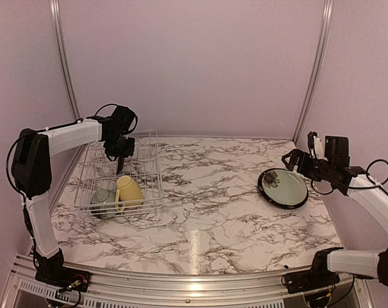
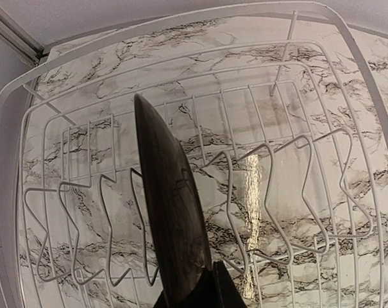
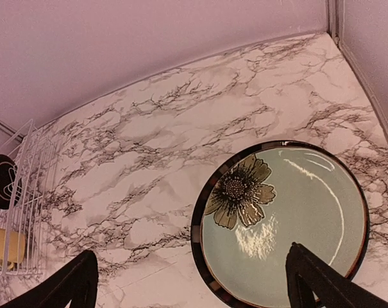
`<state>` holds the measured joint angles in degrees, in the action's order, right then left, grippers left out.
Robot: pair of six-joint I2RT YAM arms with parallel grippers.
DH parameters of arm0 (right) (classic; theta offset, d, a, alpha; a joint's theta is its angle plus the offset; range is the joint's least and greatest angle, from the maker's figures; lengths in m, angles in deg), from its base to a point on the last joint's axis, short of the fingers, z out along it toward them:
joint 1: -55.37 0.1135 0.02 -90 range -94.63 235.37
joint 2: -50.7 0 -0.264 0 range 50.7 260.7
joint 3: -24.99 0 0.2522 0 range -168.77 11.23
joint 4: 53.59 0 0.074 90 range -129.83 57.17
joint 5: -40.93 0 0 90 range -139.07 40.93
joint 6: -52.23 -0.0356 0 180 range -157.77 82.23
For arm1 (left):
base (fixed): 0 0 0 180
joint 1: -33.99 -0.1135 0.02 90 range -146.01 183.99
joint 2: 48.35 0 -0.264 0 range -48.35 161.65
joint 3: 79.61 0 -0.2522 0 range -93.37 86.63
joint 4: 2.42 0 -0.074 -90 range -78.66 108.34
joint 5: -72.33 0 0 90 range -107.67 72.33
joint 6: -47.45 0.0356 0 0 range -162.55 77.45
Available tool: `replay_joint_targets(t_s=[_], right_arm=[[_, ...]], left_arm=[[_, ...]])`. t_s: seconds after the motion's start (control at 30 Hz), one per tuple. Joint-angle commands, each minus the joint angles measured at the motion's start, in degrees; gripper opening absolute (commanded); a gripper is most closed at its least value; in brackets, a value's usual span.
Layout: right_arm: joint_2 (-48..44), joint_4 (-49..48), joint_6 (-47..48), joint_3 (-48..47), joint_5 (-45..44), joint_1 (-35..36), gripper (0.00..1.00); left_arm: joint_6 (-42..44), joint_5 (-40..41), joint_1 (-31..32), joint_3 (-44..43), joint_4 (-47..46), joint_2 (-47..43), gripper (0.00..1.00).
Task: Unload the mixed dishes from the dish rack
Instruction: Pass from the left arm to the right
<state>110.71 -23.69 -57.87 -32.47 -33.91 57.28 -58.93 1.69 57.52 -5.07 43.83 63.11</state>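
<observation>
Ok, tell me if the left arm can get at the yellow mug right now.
Probably not yet: the left gripper is closed on a dark plate standing in the dish rack. The yellow mug lies uncovered at the rack's near end, so it looks reachable once that plate is set down.

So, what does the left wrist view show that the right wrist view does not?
Only the left wrist view: the left tool closed on a dark plate seen edge-on, upright at the plate slots of the dish rack. Only the right wrist view: the open right tool above a pale green flowered plate lying flat on the marble table, plus a yellow mug in the rack. Both: the rack, apparently the same dark plate, and the table.
</observation>
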Motion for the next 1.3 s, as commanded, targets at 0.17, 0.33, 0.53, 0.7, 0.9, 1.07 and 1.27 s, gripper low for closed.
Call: replay_joint_targets(t_s=[0.17, 0.33, 0.53, 0.7, 0.9, 1.07, 1.27], right_arm=[[-3.2, 0.3, -0.6, -0.8, -2.4, -1.3, 0.98], [-3.3, -0.1, 0.2, -0.3, -1.4, -1.3, 0.98], [-2.5, -0.4, 1.6, -0.8, 1.0, -1.3, 0.98], [-1.4, -2.2, 2.8, -0.4, 4.2, -0.2, 0.98], [2.2, -1.9, 2.2, -2.6, 1.9, 6.5, 0.98], [4.9, -4.2, -0.8, -4.1, 4.7, 9.0, 0.99], [10.5, -6.3, -4.9, -7.3, 9.7, 10.8, 0.98]], left_arm=[[1.4, 4.7, -0.3, -1.9, 2.0, -6.1, 0.00], [1.0, 4.4, -0.2, -3.2, 2.6, -7.5, 0.00], [0.3, 3.1, -0.2, -4.8, 3.3, -11.2, 0.00], [1.5, -1.4, 0.2, -5.6, 2.7, -16.9, 0.00], [2.6, -6.3, 2.8, -1.0, -1.2, -25.8, 0.00], [5.8, -1.9, 12.2, 5.0, -7.9, -32.6, 0.00], [13.6, 9.5, 27.5, 13.3, -17.3, -35.2, 0.00]])
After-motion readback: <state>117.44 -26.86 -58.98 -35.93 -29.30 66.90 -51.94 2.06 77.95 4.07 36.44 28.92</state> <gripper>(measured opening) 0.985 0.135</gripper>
